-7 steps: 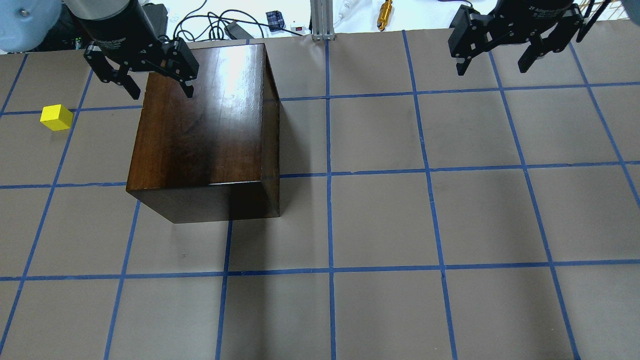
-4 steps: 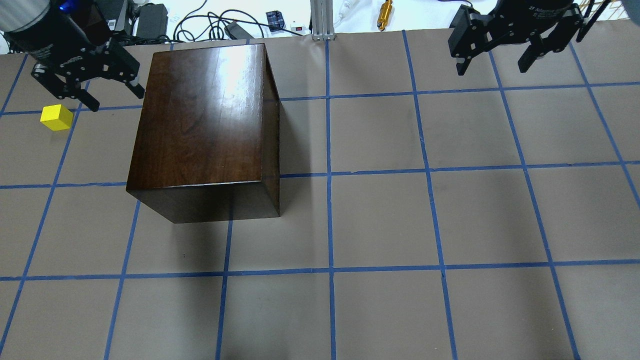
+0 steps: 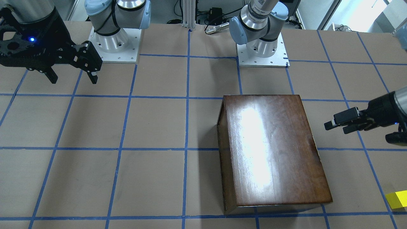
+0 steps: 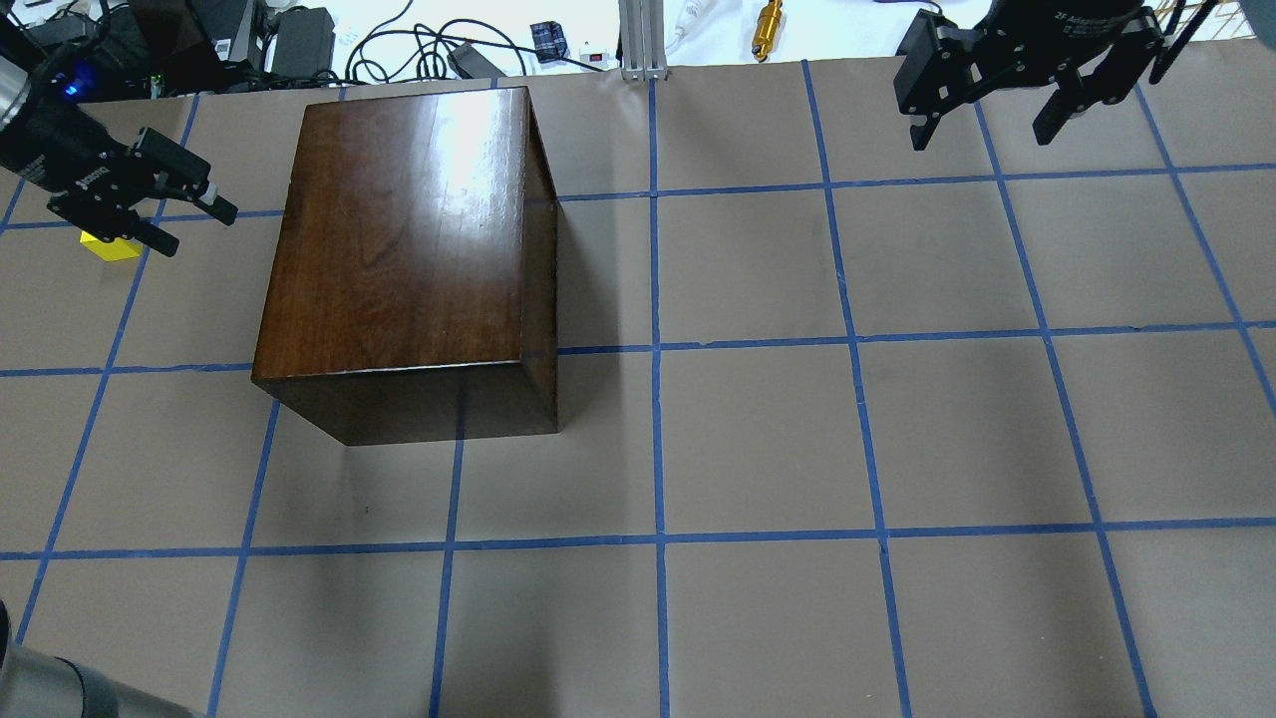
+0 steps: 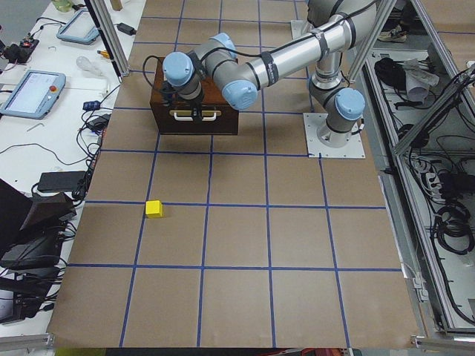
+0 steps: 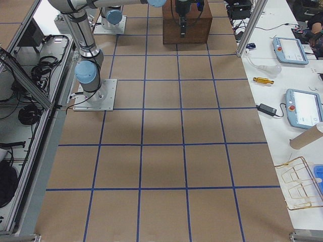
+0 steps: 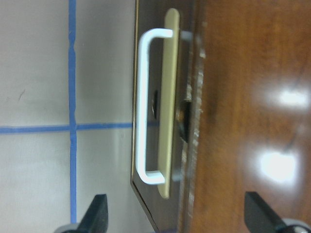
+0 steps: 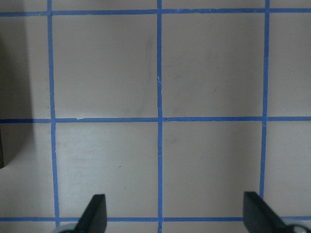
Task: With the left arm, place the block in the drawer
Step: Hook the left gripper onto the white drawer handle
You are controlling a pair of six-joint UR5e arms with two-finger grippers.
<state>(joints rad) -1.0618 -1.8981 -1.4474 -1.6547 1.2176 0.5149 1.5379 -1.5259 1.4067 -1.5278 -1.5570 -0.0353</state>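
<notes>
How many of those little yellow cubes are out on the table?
1. The yellow block sits on the table, to the robot's left of the wooden box and apart from it. Any inside the box would be hidden.

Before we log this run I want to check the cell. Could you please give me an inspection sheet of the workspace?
surface: brown paper with blue tape grid.
job's things: yellow block on the paper, apart from the wooden box; drawer looks shut, its handle facing the left gripper.
clutter: brass tool on the bench beyond the paper.
grippers: left gripper open, empty; right gripper open, empty.
cables: black leads on that bench.
surroundings: teach pendants on a side bench.
</notes>
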